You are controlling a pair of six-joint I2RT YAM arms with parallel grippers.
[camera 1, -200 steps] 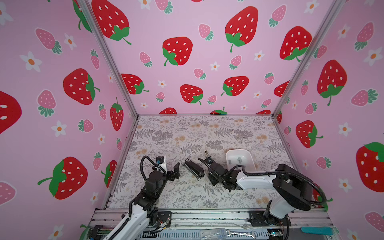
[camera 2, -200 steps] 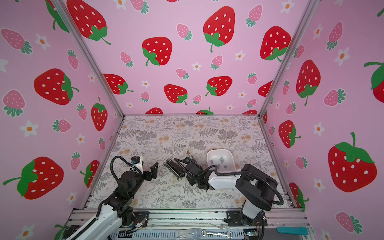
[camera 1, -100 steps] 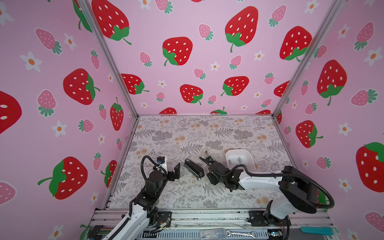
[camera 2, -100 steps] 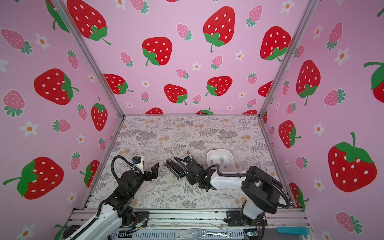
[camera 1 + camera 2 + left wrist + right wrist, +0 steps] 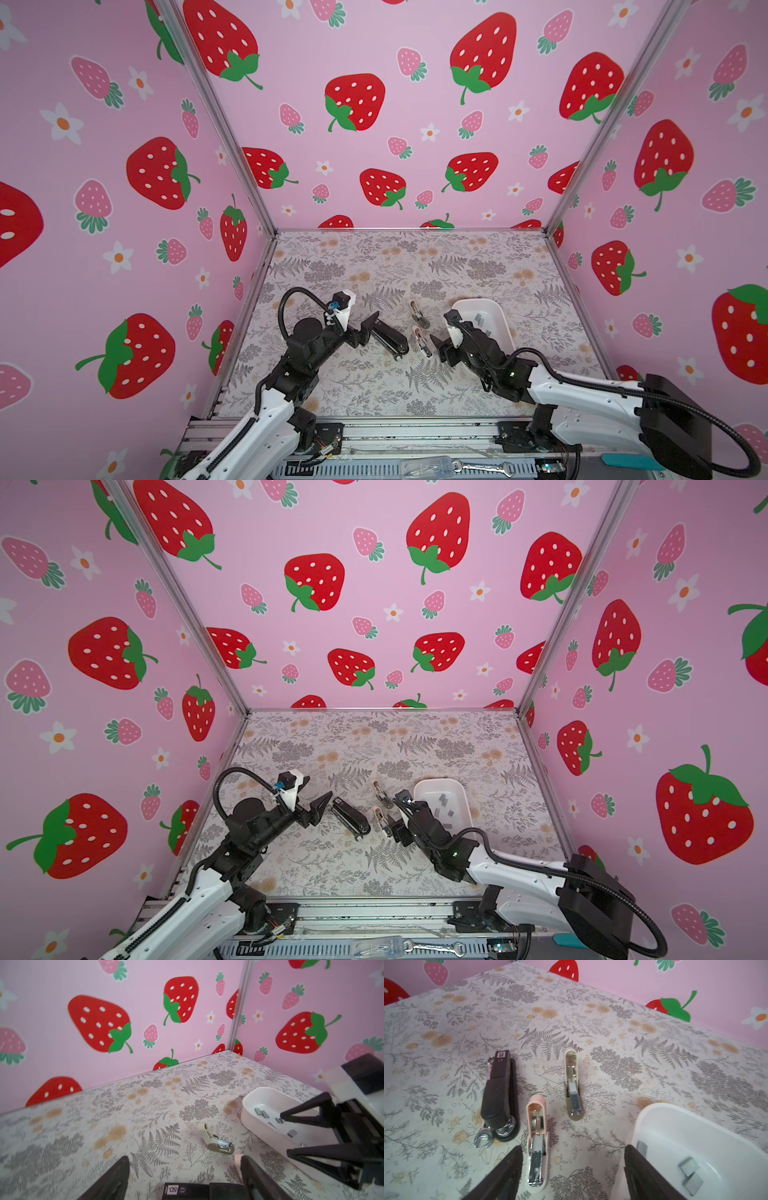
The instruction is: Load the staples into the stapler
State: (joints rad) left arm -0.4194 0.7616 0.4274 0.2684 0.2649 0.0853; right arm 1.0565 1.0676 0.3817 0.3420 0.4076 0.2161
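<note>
Stapler (image 5: pixel 351 816) lies shut and flat on the surface (image 5: pixel 332 866), left of centre. Long axis runs diagonally in both top views. The white-label end points far-left, at my left pincer (image 5: pixel 318 808). The rounded end points near-right, at the pink mini stapler (image 5: pixel 536 1142). A silver spanner (image 5: pixel 481 1138) lies along one side, touching it. Loose staples (image 5: pixel 689 1169) sit in the white tray (image 5: pixel 675 1126), right of centre, well apart from the stapler. The beige mini stapler (image 5: pixel 572 1084) lies between the two, just beyond the pink one.

Left pincer: jaws apart, empty. In the left wrist view the label end lies between the two fingers; can't tell if they touch it. Right pincer (image 5: pixel 573 1147): jaws apart, empty, one finger just beside the pink mini stapler, the other over the tray rim.

Vs a second ago: stapler hasn't moved. Left pincer has closed in on the label end. Right pincer has backed off from the centre toward the tray, so the pink mini stapler, hidden under it then, now shows.
</note>
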